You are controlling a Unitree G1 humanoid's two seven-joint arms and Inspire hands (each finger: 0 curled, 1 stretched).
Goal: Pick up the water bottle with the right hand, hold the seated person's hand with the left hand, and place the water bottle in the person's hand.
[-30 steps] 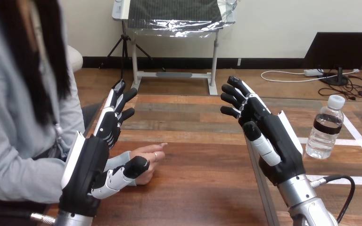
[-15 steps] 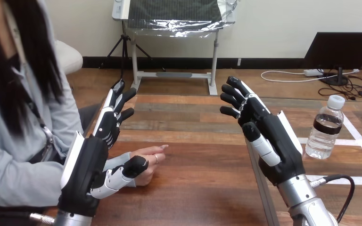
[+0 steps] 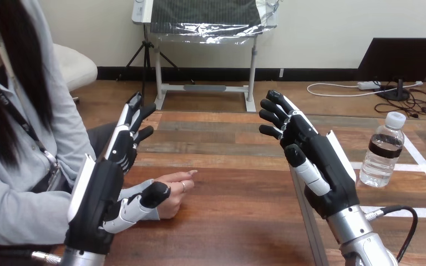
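The water bottle stands upright on the table at about 3 o'clock in the head view. Its long axis is vertical, with the white cap at the top and the dark label band around the upper body. It is on bare wood just beside a white tape line, and nothing touches it. The right hand is raised above the table at about 4 o'clock, well apart from the bottle. Its palm is turned toward 9 o'clock, its fingers are spread wide and nearly straight toward 11 o'clock, and it holds nothing. The left hand is at about 8 o'clock, also wide open, with its fingers reaching up toward 12 o'clock and its thumb sticking out toward 3 o'clock. The person's hand lies loosely curled on the table just past that thumb, with its fingertips pointing toward 3 o'clock. The thumb overlaps the person's hand in this view, but whether the two actually touch cannot be told from here.
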